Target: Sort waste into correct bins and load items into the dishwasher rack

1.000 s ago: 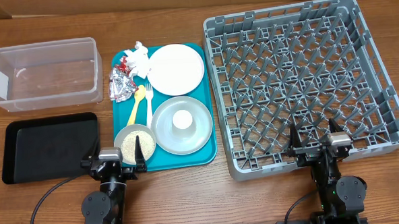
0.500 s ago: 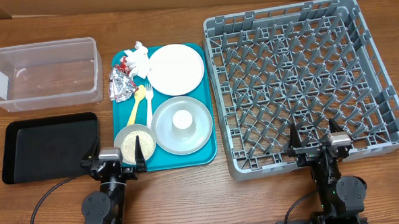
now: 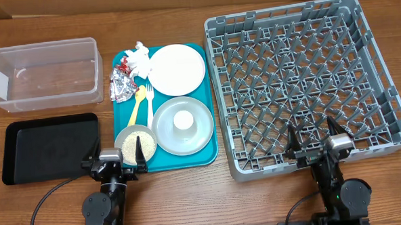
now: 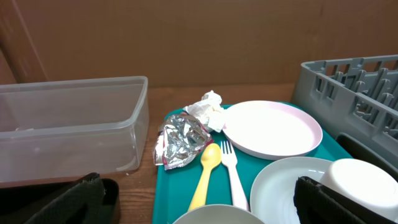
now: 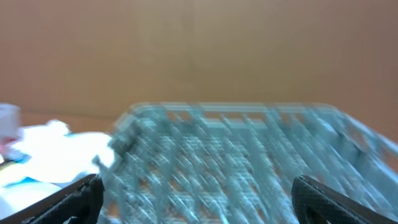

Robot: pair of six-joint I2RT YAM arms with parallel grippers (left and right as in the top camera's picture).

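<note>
A teal tray [image 3: 124, 114] holds a crumpled white napkin [image 3: 138, 57], foil wrappers [image 3: 123, 85], a white plate [image 3: 177, 69], a yellow spoon [image 3: 138, 105], a white fork [image 3: 149, 104], a grey plate [image 3: 166, 131] with a white cup [image 3: 183, 121] on it, and a small bowl [image 3: 118, 140] of rice-like grains [image 3: 135, 142]. The grey dishwasher rack [image 3: 307, 81] stands to the right. My left gripper [image 3: 114, 164] is open and empty just in front of the bowl. My right gripper [image 3: 312, 143] is open and empty at the rack's near edge.
The clear tub [image 3: 43, 73] stands at the far left, and the black tray [image 3: 49, 146] lies in front of it. The left wrist view shows the tub [image 4: 68, 130], foil [image 4: 180, 140], spoon [image 4: 205, 171] and white plate [image 4: 270, 129]. The right wrist view shows the rack [image 5: 242, 162], blurred.
My right gripper has shifted slightly left along the rack's near edge, and its view is blurred. The left arm and all objects have not moved.
</note>
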